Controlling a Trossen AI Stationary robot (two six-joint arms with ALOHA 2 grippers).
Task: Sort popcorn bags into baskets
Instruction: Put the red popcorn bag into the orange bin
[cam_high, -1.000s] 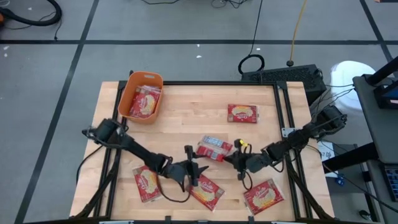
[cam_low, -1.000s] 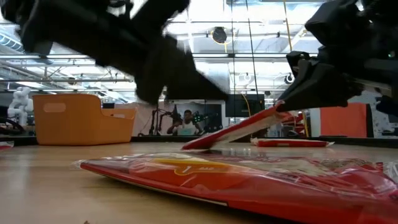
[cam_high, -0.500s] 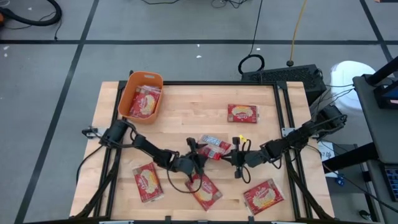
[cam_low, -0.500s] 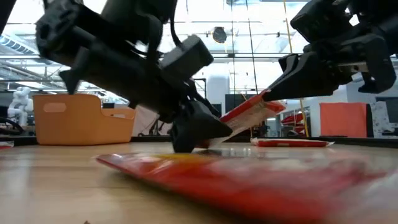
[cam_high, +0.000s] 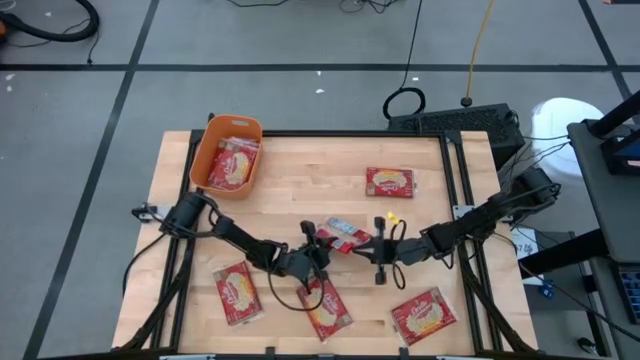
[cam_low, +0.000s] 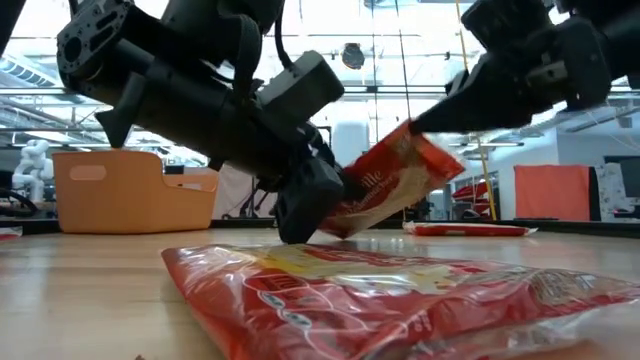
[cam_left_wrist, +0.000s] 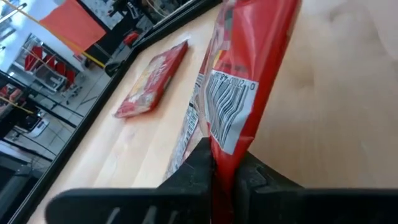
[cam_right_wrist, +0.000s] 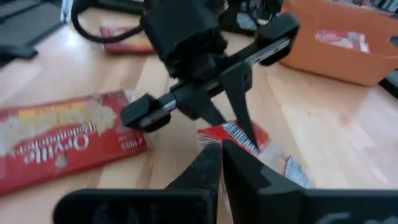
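Note:
A popcorn bag (cam_high: 345, 236), red with a silver barcode side, is held between both grippers over the table's middle. It also shows in the low view (cam_low: 392, 185). My left gripper (cam_high: 322, 250) is shut on its lower left end and my right gripper (cam_high: 368, 248) is shut on its raised right end. The orange basket (cam_high: 207, 160) stands at the far left with bags in it. Several other bags lie flat: near left (cam_high: 237, 293), near middle (cam_high: 325, 308), near right (cam_high: 424, 315), far right (cam_high: 390, 182). My left gripper pinches the bag's lower end (cam_left_wrist: 225, 163) between its two fingers, by the barcode side, coming from the table's left and slanting down. The bag rises away from the fingers, tilted. My right gripper pinches the bag's upper end (cam_low: 428, 135) between its two fingers, coming from the table's right. The bag slopes down from it toward the left gripper.
The near-middle bag (cam_low: 400, 295) lies just in front of and below both grippers. Cables and a black box sit beyond the table's far right corner. Bare wood (cam_high: 310, 185) lies between the basket and the far right bag.
My left gripper has gone from above the near-middle bag toward the far edge, to the held bag's low end, and is now shut on it. The held bag has turned from edge-on to showing its face in the low view. The near-middle bag has shifted a little.

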